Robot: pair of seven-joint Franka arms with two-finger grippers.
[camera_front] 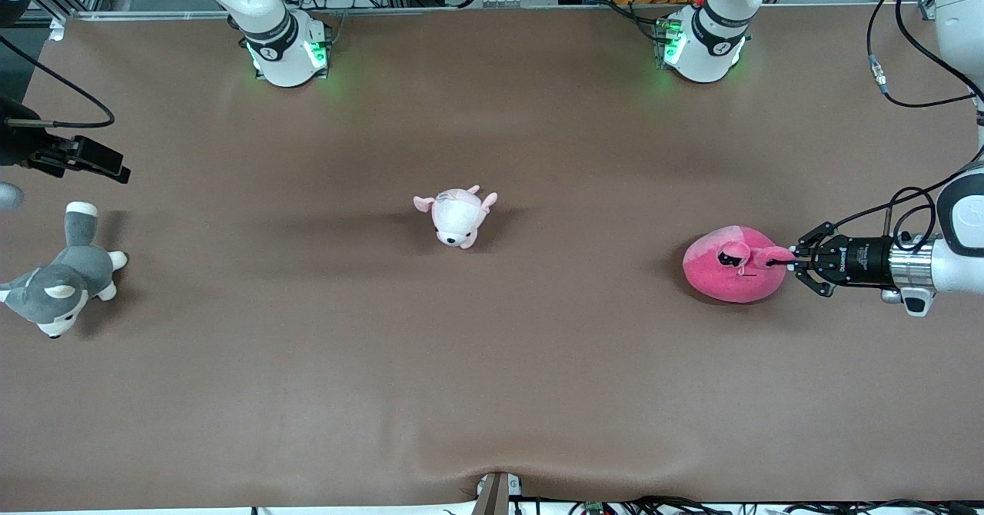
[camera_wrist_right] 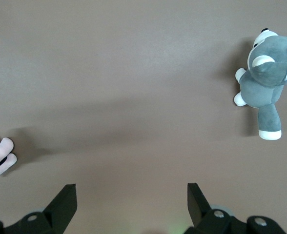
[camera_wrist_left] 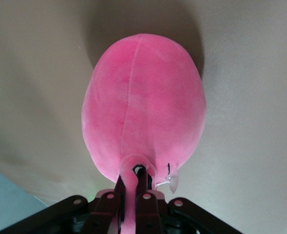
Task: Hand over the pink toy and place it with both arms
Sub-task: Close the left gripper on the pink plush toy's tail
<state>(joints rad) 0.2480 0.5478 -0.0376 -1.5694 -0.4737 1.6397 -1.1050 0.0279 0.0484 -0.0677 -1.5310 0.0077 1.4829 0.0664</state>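
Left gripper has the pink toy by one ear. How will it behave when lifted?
Likely floppy: the left gripper is shut on a thin ear of the pink toy, so the round body should sag and swing below the pinch. Probably light for its bulk, being soft plush. The ear fabric may stretch or slip; the right gripper, waiting open near the husky plush, will likely meet a swaying target.

The left arm reaches in low from its end of the tabletop (camera_front: 492, 392), wrist tilted steeply down, its left pincer (camera_front: 793, 264) clamped shut on an ear of the pink toy (camera_front: 730, 277). The right arm waits at its own end, the right pincer (camera_wrist_right: 131, 202) held above the tabletop with fingers spread wide.
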